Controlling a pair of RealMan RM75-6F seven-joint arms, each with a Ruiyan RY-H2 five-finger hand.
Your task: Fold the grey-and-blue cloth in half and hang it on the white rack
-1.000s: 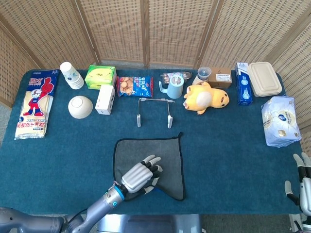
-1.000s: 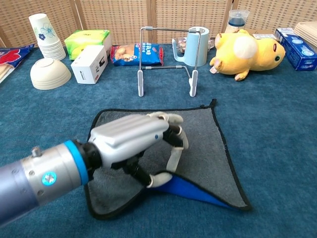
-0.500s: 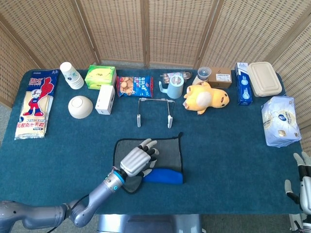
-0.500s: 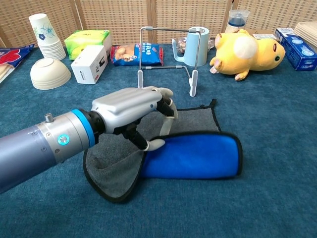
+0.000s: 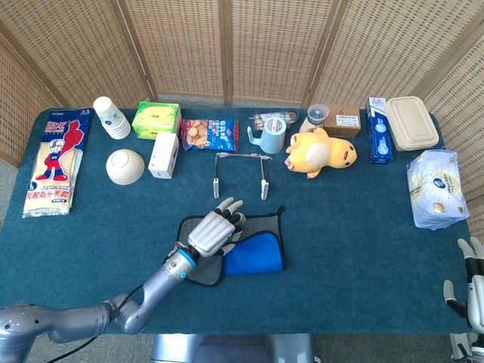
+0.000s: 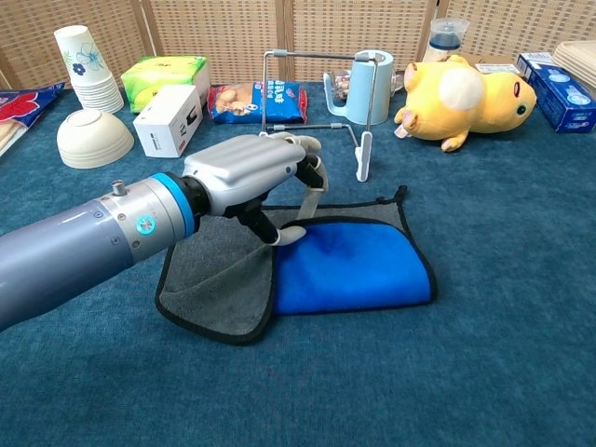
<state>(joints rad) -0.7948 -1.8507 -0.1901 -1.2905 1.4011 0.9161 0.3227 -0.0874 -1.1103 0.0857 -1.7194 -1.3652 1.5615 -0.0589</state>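
The grey-and-blue cloth (image 5: 255, 254) (image 6: 358, 268) lies near the table's front, partly doubled over with its blue side up on the right and a grey flap (image 6: 219, 289) to the left. My left hand (image 5: 216, 231) (image 6: 258, 171) pinches the cloth's lifted edge between thumb and fingers, above its far half. The white rack (image 5: 240, 173) (image 6: 317, 123) stands upright just behind the cloth with nothing on it. My right hand (image 5: 472, 290) hangs off the table's front right corner, fingers apart and holding nothing; the chest view does not show it.
Behind the rack stand a blue mug (image 6: 365, 86), a snack bag (image 6: 258, 101) and a yellow plush (image 6: 463, 89). A white box (image 6: 169, 119), bowl (image 6: 94, 137), paper cups (image 6: 86, 66) and green box (image 6: 165, 74) sit at the left. A tissue pack (image 5: 433, 187) lies at the right.
My left hand has carried the cloth's near edge away from me toward the rack, rolling the blue underside up and over. The fold has grown shorter front to back. The right hand has not moved.
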